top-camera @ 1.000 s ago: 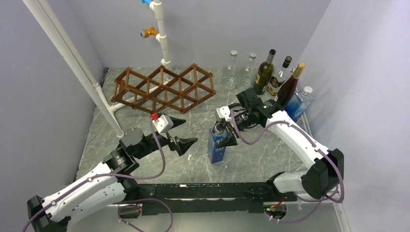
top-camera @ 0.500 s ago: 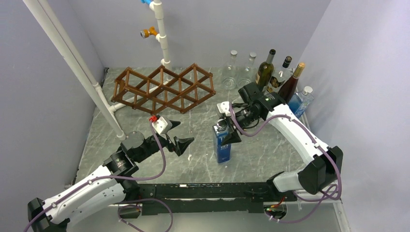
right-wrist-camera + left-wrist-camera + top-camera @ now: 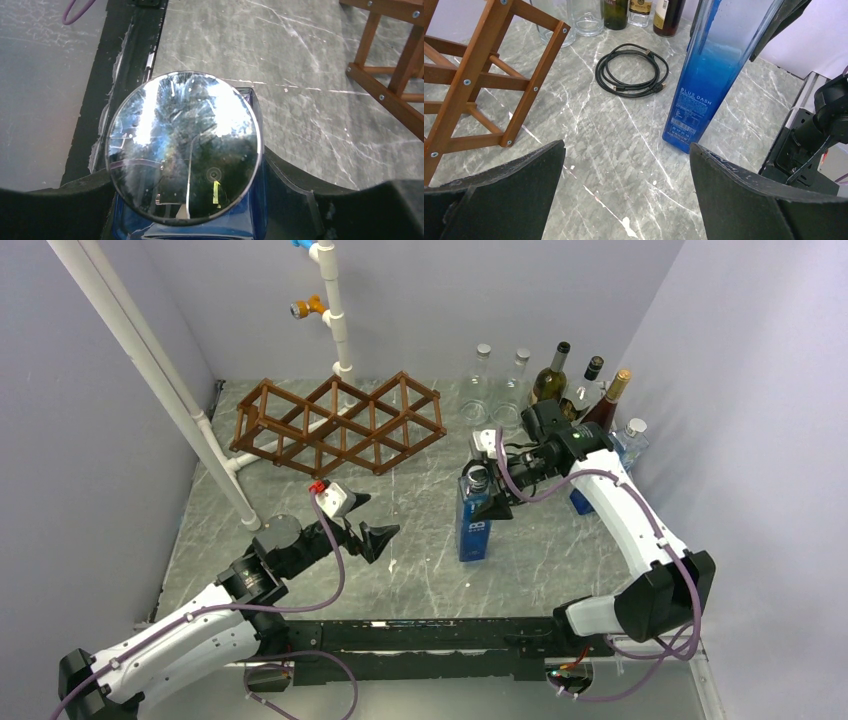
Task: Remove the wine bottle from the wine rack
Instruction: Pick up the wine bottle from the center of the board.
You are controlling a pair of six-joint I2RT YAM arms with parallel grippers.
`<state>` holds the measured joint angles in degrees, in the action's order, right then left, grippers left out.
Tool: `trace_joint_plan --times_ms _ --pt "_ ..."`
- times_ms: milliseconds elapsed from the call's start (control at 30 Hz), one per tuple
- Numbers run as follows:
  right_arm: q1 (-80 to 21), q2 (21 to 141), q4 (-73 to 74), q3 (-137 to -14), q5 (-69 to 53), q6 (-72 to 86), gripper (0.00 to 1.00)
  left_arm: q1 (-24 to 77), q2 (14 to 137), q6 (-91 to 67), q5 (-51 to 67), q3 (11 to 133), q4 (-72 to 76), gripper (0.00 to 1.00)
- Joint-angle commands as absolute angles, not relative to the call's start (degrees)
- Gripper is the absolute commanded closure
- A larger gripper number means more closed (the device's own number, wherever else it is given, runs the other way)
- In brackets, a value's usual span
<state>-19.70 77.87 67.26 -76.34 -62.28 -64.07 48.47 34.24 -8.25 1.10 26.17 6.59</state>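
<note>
1. One claw, the right gripper (image 3: pixel 484 490): clenched on the wine bottle (image 3: pixel 474 530) just under its silver cap (image 3: pixel 185 145), a jaw on either side.
2. Wine bottle: blue, square-sided, upright, well apart from the wine rack (image 3: pixel 340 425). Its base is at or just above the marble table (image 3: pixel 560 560); I cannot tell which.
3. Left gripper (image 3: pixel 372 518): released, jaws wide, holding nothing, hanging between rack and bottle.
4. Handling note: hold the bottle plumb, seat the base flat before letting go, and steer wide of the standing bottles (image 3: pixel 575 400) behind.

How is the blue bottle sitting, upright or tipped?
Upright: the blue bottle has base down, cap up; right gripper grips its neck.
</note>
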Motion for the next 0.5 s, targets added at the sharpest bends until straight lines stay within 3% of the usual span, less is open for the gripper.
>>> trace_joint_plan --times_ms 0,467 --pt "-17.4 74.0 66.2 -80.3 -70.4 -64.0 1.0 48.7 34.3 -9.8 0.2 26.1 10.1 0.0" --pt "-11.2 73.1 57.9 -82.0 -66.7 -53.5 1.0 48.7 33.9 -9.8 -2.2 24.9 10.6 0.0"
